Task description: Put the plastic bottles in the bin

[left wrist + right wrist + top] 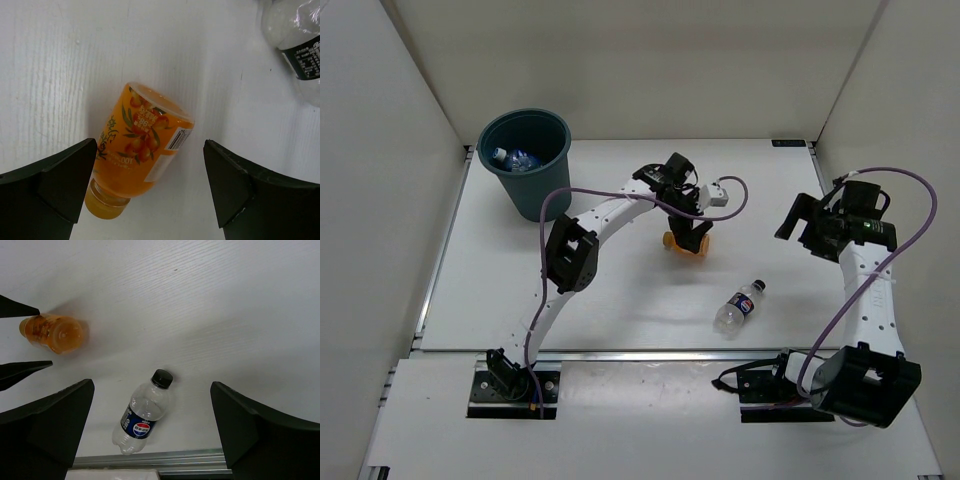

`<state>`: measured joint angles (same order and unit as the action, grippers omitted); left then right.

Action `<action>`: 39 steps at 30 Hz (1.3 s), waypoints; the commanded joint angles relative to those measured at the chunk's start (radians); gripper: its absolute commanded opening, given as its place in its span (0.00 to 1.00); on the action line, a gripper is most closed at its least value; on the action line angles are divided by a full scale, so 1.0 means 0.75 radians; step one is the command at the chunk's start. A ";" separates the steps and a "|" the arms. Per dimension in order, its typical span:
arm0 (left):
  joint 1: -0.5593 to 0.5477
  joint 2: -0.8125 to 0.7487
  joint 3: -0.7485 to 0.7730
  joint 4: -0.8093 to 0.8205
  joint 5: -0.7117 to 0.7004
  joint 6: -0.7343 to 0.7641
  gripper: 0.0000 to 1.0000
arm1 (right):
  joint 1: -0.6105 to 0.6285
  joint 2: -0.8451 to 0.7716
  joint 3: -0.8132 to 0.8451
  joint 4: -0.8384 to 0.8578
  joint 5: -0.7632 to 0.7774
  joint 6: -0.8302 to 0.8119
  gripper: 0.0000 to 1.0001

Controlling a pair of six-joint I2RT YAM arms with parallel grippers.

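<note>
The stubby orange bottle [678, 242] lies on the white table, seen close in the left wrist view [142, 147] and at the left of the right wrist view [52, 333]. My left gripper [688, 238] is open, its fingers straddling that bottle just above it. The clear bottle with dark cap and dark-blue label [739, 306] lies on its side near the front edge, also in the right wrist view [143, 411]. My right gripper [807, 222] is open and empty, held high at the right. The dark teal bin [526, 163] stands at the back left with a clear blue-labelled bottle [515, 158] inside.
White walls enclose the table on three sides. A metal rail [650, 354] runs along the table's front edge near the dark-capped bottle. The left arm's cable [730, 205] loops beside the wrist.
</note>
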<state>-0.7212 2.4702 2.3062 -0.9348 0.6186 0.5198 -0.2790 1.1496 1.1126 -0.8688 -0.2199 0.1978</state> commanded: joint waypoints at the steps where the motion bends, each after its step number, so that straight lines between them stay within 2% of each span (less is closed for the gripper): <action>1: -0.002 -0.038 -0.009 -0.020 0.042 0.054 0.99 | -0.025 -0.015 -0.027 0.034 -0.050 -0.008 0.99; 3: 0.006 -0.011 -0.015 -0.016 0.051 0.013 0.98 | -0.033 -0.021 -0.027 0.044 -0.050 -0.008 0.99; 8: -0.051 -0.017 -0.101 0.046 -0.135 -0.014 0.98 | -0.063 -0.068 -0.074 0.074 -0.083 0.012 1.00; 14: -0.051 -0.162 -0.375 0.236 -0.227 -0.073 0.93 | -0.086 -0.140 -0.127 0.101 -0.087 0.025 1.00; 16: -0.055 -0.199 -0.434 0.309 -0.250 -0.112 0.83 | -0.094 -0.160 -0.144 0.113 -0.091 0.027 0.99; 19: -0.047 -0.270 -0.536 0.460 -0.295 -0.206 0.61 | -0.088 -0.185 -0.146 0.128 -0.085 0.043 0.99; 23: -0.010 -0.397 -0.673 0.628 -0.289 -0.365 0.57 | -0.076 -0.193 -0.142 0.121 -0.091 0.031 0.99; 26: 0.061 -0.549 -0.727 0.702 -0.317 -0.492 0.58 | -0.090 -0.220 -0.154 0.130 -0.097 0.035 0.99; 30: 0.145 -0.808 -0.729 0.713 -0.530 -0.672 0.59 | -0.092 -0.252 -0.191 0.144 -0.095 0.039 0.99; 34: 0.331 -1.043 -0.749 0.764 -0.822 -0.856 0.60 | -0.090 -0.283 -0.213 0.146 -0.085 0.043 0.99; 36: 0.450 -1.148 -0.784 0.813 -0.961 -0.879 0.63 | -0.090 -0.295 -0.230 0.124 -0.067 0.045 0.99; 39: 0.550 -1.173 -0.784 0.841 -1.290 -0.873 0.65 | -0.070 -0.316 -0.270 0.111 -0.016 0.076 0.99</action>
<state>-0.3611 1.6070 1.7359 -0.3241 -0.0715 -0.0811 -0.3405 0.9375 0.9337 -0.7956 -0.2665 0.2279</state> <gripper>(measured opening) 0.753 0.991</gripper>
